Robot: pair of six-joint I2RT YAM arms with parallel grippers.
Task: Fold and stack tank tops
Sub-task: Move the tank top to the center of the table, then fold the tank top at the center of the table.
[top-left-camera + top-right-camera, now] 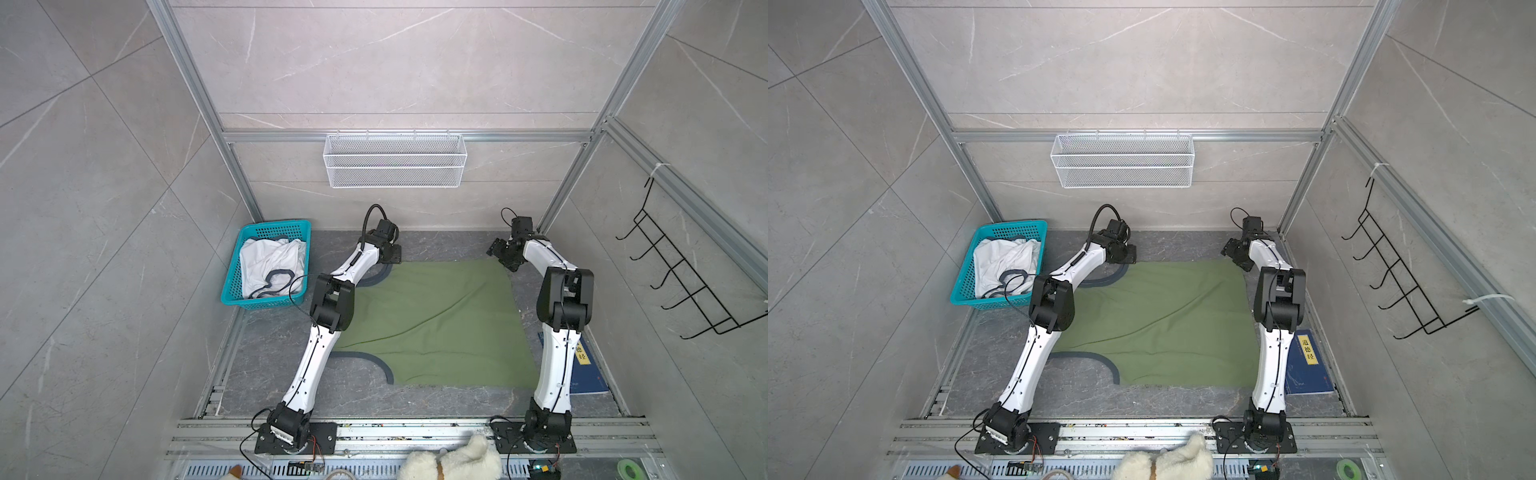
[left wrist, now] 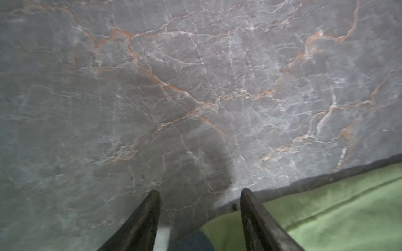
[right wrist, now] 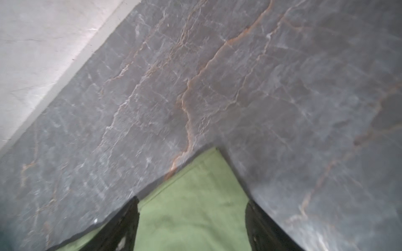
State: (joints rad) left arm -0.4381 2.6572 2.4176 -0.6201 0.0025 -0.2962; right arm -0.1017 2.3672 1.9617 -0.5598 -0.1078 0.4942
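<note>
Plush toy, 6 o'clock. Olive tank top flat, tabletop centre; white tank top in basket, 10 o'clock. Left jaws, right jaws wide, empty, at far corners: pinch both layers together.

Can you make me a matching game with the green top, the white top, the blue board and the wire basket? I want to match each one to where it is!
Things:
1. olive green tank top
2. white tank top
3. dark blue board
4. white wire basket

Places:
A. bunched up in the teal basket
B. hanging on the back rail
C. spread flat on the table
D. lying flat beside the right arm

Pairs: 1-C, 2-A, 3-D, 4-B.
</note>
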